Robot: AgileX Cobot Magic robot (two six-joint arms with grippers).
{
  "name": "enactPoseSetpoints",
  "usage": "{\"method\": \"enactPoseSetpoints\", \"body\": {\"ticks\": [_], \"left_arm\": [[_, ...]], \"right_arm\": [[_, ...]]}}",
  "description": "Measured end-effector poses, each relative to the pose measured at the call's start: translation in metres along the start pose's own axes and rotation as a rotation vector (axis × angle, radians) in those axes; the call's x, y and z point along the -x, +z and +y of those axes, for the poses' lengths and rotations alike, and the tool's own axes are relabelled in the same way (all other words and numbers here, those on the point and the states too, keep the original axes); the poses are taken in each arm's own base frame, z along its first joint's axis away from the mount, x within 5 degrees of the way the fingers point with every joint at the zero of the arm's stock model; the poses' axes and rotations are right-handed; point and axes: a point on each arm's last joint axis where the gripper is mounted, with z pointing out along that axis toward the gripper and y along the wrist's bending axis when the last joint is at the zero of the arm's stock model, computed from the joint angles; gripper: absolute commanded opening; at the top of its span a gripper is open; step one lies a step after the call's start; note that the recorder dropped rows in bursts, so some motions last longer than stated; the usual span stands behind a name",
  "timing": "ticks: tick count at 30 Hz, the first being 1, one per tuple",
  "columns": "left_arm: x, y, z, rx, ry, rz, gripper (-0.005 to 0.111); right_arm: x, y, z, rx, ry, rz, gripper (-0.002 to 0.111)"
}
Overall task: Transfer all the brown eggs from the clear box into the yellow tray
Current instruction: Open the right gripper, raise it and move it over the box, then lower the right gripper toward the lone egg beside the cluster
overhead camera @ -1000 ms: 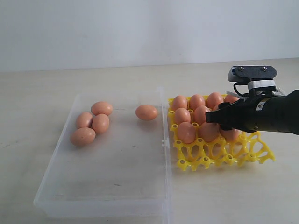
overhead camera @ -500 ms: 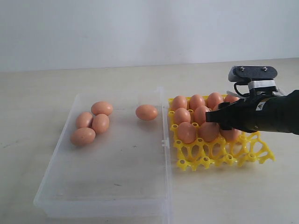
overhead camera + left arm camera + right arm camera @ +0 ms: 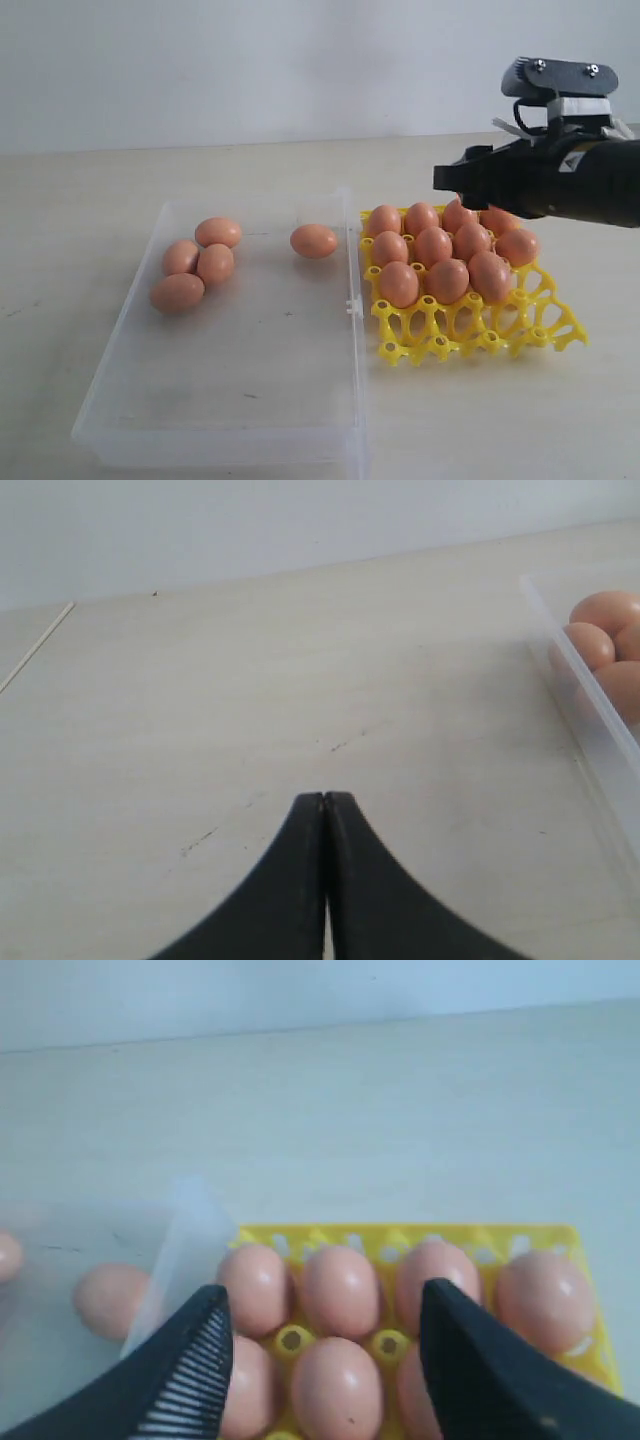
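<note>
Right tool (image 3: 440,178) above eleven trayed eggs (image 3: 433,245), five boxed

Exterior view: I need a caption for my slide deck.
Open right pincer hovers over the yellow tray holding eleven brown eggs; five lie in the clear box.

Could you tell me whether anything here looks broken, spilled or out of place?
Nothing stands out. The brown eggs in the yellow tray sit whole in their cups, and the five left in the clear box look intact; one simply lies apart from the other four. No cracks or spills show.
</note>
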Motion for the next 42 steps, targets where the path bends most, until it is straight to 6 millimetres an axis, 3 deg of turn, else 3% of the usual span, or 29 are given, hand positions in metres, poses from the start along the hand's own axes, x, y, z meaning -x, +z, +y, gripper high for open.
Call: {"method": "enactPoseSetpoints", "body": {"ticks": [3,4,10,14,20,24,30,37,42], "left_arm": [[0.0,0.0,0.0,0.0,0.0,0.0,0.0],[0.0,0.0,0.0,0.0,0.0,0.0,0.0],[0.0,0.0,0.0,0.0,0.0,0.0,0.0],[0.0,0.0,0.0,0.0,0.0,0.0,0.0],[0.0,0.0,0.0,0.0,0.0,0.0,0.0],[0.0,0.0,0.0,0.0,0.0,0.0,0.0],[0.0,0.0,0.0,0.0,0.0,0.0,0.0],[0.0,0.0,0.0,0.0,0.0,0.0,0.0],[0.0,0.0,0.0,0.0,0.0,0.0,0.0]], "right_arm": [[0.015,0.001,0.022,0.056,-0.101,0.013,0.004],[0.019,0.002,0.029,0.073,-0.137,0.025,0.001],[0.05,0.024,0.076,0.18,-0.338,0.179,0.0],[0.052,0.048,0.105,0.244,-0.434,0.379,0.0],[0.037,0.088,0.144,0.288,-0.637,0.581,0.011],[0.021,0.106,0.158,0.249,-0.781,0.651,0.02],[0.01,0.126,0.157,0.171,-0.901,0.697,0.032],[0.015,0.13,0.157,0.139,-0.89,0.638,0.049],[0.017,0.132,0.159,0.14,-0.881,0.605,0.053]]}}
